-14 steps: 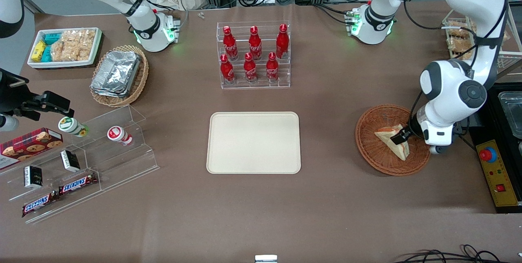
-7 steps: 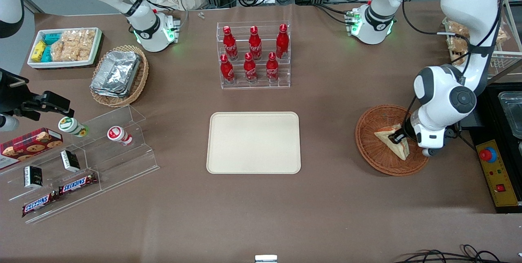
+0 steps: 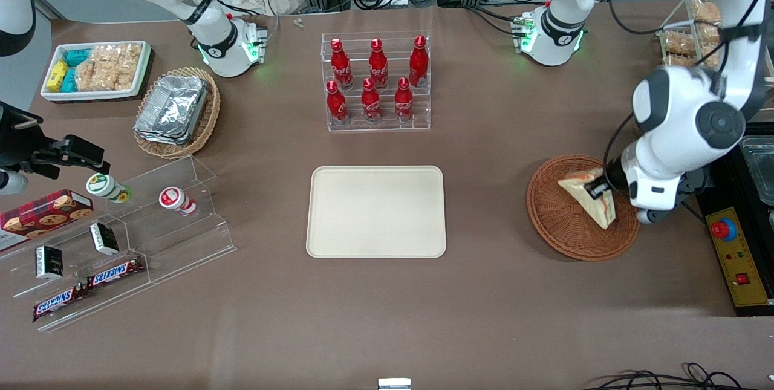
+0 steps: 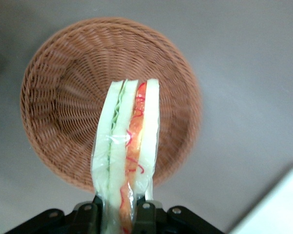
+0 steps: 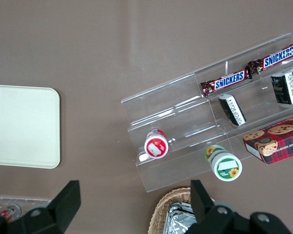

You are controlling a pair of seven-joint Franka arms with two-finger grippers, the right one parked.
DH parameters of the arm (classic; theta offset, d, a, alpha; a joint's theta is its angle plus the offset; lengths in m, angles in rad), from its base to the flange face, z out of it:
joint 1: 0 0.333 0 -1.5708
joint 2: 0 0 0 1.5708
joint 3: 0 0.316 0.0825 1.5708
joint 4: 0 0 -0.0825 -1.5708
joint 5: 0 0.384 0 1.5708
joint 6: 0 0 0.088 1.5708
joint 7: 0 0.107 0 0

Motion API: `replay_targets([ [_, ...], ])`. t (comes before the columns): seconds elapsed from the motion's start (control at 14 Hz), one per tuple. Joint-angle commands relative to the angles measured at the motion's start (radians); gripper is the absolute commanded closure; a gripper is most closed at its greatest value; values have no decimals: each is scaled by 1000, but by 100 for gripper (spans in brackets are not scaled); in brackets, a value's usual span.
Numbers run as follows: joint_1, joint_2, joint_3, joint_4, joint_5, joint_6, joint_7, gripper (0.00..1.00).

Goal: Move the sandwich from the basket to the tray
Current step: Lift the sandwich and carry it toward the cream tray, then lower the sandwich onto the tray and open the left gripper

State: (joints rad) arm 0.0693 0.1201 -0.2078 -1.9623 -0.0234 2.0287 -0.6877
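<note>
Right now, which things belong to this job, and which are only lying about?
For the job:
- sandwich, held in the hand above the basket
- tray, bare

Lying about:
- red bottles
- foil containers
- Snickers bars
- cookie box

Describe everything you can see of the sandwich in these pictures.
The sandwich is a triangular wedge of pale white bread in clear film, with green and red-orange filling along its cut edge. It stands on edge, pinched at one end by the gripper, whose fingers are shut on it. It hangs above the reddish-brown wicker basket, not touching the weave.
</note>
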Motion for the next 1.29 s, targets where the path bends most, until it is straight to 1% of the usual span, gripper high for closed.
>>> replay_targets([
  [0.0,-3,30,-141,92,-4,-75,43,100],
  [0.14,-5,81,-241,97,-13,-42,109,100],
  [0.21,-13,108,-284,95,-15,12,109,100],
  [0.29,-28,137,-306,91,-16,63,105,100],
  [0.43,-127,199,-312,92,2,131,47,100],
  [0.57,-157,269,-315,97,16,211,19,100],
  [0.64,-196,286,-314,98,26,241,10,100],
  [0.71,-218,306,-311,97,55,273,8,100],
  [0.86,-239,345,-311,99,165,286,2,100],
  [0.93,-244,366,-311,100,203,289,-16,100],
  [1.21,-247,513,-311,187,315,361,-88,100],
])
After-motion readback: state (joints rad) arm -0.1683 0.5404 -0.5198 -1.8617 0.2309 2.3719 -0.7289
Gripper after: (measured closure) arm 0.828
